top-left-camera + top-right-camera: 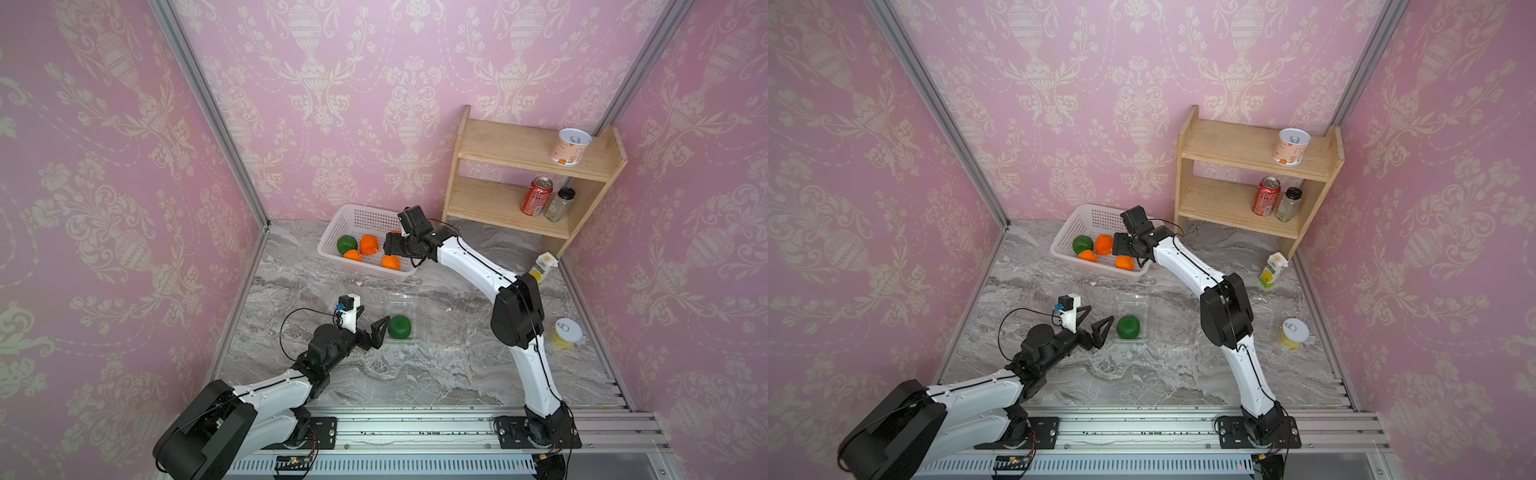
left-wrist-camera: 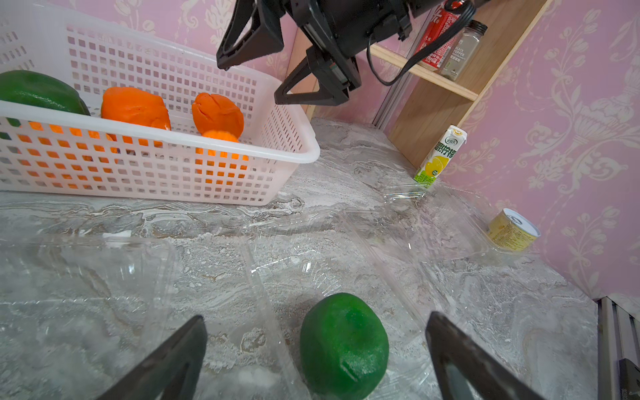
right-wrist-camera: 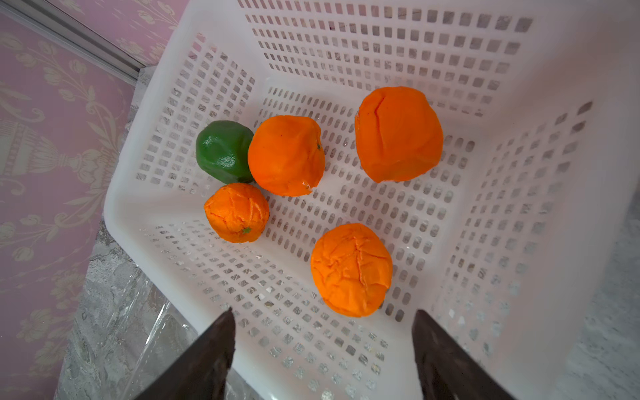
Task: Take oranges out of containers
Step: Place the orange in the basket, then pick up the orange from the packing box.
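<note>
One dark green orange lies at the near end of an open clear container in the middle of the table. My left gripper is open just left of it, its fingertips short of the fruit and not touching it. Several bright oranges and a green orange lie in the white basket. My right gripper hangs open above the basket's right end with nothing in it. Two more clear containers lie open on either side.
A wooden shelf at the back right holds a red can, a pepper jar and a tin. A drink carton and a yellow tin stand by the right wall.
</note>
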Available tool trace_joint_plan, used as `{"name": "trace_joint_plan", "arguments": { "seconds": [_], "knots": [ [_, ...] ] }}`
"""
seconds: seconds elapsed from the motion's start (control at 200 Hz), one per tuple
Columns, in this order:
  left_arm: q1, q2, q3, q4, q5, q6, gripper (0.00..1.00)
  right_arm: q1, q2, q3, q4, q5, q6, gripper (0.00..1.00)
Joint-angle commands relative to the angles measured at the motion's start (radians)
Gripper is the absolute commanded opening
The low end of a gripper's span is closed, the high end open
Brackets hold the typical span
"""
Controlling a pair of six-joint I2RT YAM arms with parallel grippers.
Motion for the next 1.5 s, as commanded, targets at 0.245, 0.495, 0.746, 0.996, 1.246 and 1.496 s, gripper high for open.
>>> {"name": "trace_joint_plan", "arguments": {
  "seconds": [0.245,0.495,0.746,0.996,1.246,1.496],
  "knots": [
    [0.006,-0.008,-0.008,-0.016,-0.022,0.023,0.99,0.039,-0.242,-0.243,0.022,0.067,-0.051,0.84],
    [0.006,-0.002,-0.011,0.013,0.009,0.017,0.99,0.141,-0.501,-0.566,0.146,0.066,0.018,0.88],
    [0.007,-0.015,-0.015,0.007,-0.004,0.031,0.99,0.236,-0.615,-0.739,0.059,0.195,0.011,0.88],
    [0.007,-0.09,-0.016,-0.061,-0.034,0.063,0.99,0.275,-0.699,-0.892,0.059,0.226,0.134,0.87],
    [0.007,-0.112,-0.016,-0.087,-0.05,0.084,0.99,0.324,-0.735,-0.95,0.055,0.266,0.153,0.87],
    [0.007,-0.16,-0.017,-0.121,-0.055,0.1,0.99,0.336,-0.699,-0.988,0.088,0.247,0.152,0.87]
  ]
}}
